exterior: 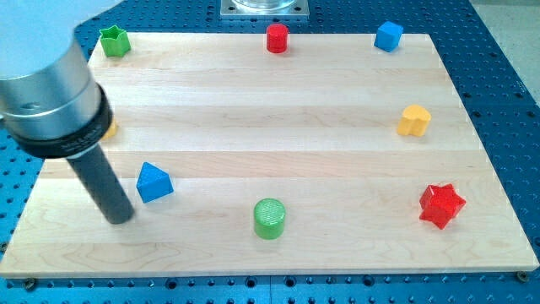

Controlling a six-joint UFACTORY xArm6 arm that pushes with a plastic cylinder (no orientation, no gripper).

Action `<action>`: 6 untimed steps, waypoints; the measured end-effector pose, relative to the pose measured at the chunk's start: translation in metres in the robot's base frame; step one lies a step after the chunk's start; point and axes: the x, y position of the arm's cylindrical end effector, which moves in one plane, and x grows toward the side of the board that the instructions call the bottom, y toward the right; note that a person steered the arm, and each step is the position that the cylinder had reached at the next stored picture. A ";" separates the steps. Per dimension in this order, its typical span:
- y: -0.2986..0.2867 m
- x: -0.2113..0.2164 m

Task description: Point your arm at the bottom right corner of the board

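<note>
My tip (pixel 120 218) rests on the pale wooden board (pixel 278 118) near the view's bottom left, just beside the blue triangular plastic block (pixel 153 182), which lies to its right. There are no jaws here, only a straight dark rod, so nothing is held. The target, the board's bottom right corner (pixel 530 268), is well apart from the tip, across the whole board. Between them stand the green plastic cylinder (pixel 270 218) and the red star-shaped block (pixel 441 205), so I judge a path along the bottom edge avoids pushing these 2.
</note>
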 end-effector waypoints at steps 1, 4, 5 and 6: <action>0.010 -0.014; 0.078 0.001; 0.182 -0.033; 0.304 -0.051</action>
